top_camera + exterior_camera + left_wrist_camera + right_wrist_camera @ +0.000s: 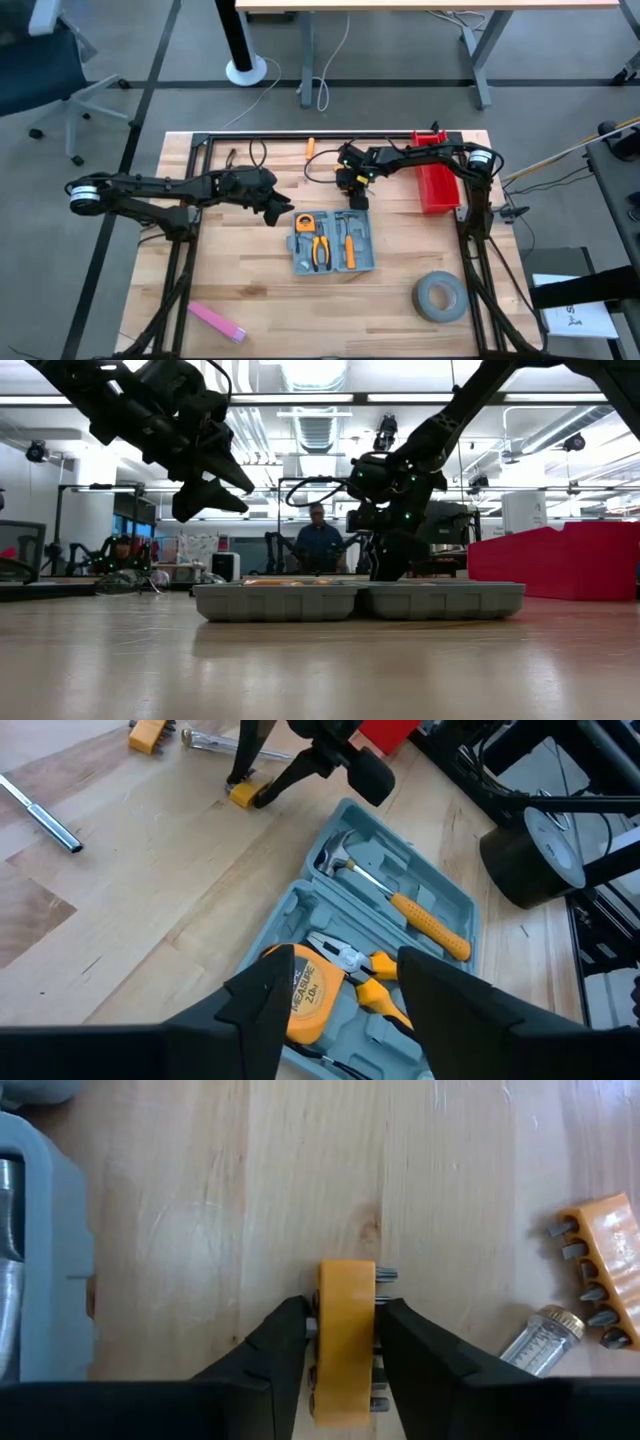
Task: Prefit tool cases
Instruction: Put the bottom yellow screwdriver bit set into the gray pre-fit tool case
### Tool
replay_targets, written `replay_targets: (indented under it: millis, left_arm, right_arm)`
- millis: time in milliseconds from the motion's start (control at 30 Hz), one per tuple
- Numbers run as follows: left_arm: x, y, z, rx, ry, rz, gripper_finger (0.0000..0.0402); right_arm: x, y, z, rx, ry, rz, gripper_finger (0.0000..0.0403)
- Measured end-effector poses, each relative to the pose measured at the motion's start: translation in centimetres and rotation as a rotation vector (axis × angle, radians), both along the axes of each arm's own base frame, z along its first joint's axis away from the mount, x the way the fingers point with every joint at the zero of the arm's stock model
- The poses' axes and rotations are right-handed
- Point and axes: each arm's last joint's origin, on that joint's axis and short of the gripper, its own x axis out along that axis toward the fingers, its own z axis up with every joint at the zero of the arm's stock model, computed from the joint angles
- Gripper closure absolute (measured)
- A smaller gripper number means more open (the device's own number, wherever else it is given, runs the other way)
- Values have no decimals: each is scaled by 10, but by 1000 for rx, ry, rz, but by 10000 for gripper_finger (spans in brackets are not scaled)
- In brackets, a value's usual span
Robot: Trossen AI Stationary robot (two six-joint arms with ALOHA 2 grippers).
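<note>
The right gripper [345,1342] has its fingers closing on a yellow bit holder [346,1330]. Squeeze it square, then lift straight before carrying it to the open case [334,241] at the tabletop's [250,290] centre. The left gripper [335,1010] hovers open over the case's nine o'clock end. A tape roll [440,297] lies at five o'clock (a person [318,543] stands in the room behind).
</note>
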Motion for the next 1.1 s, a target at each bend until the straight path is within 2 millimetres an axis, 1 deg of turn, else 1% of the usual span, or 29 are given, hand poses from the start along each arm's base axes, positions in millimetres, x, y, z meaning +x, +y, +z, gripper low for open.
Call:
replay_targets:
  millis: [100, 300, 400, 500, 700, 800, 1100]
  left_arm:
    - [0, 0, 0, 0, 0, 0, 210]
    - [0, 0, 0, -7, 0, 2, 215]
    - [0, 0, 0, -9, -1, -1, 220]
    - [0, 0, 0, -10, -1, -1, 224]
    - [0, 0, 0, -10, -1, -1, 226]
    - [0, 0, 0, -10, -1, -1, 223]
    - [0, 0, 0, -10, -1, -2, 211]
  right_arm:
    - [0, 0, 0, 10, -4, 2, 294]
    - [0, 0, 0, 13, -5, 0, 272]
    - [0, 0, 0, 14, -4, 0, 267]
    - [0, 0, 0, 15, -3, -1, 273]
    - [0, 2, -1, 23, 3, 1, 306]
    - [0, 3, -1, 23, 8, 3, 313]
    - [0, 10, 5, 12, 10, 16, 294]
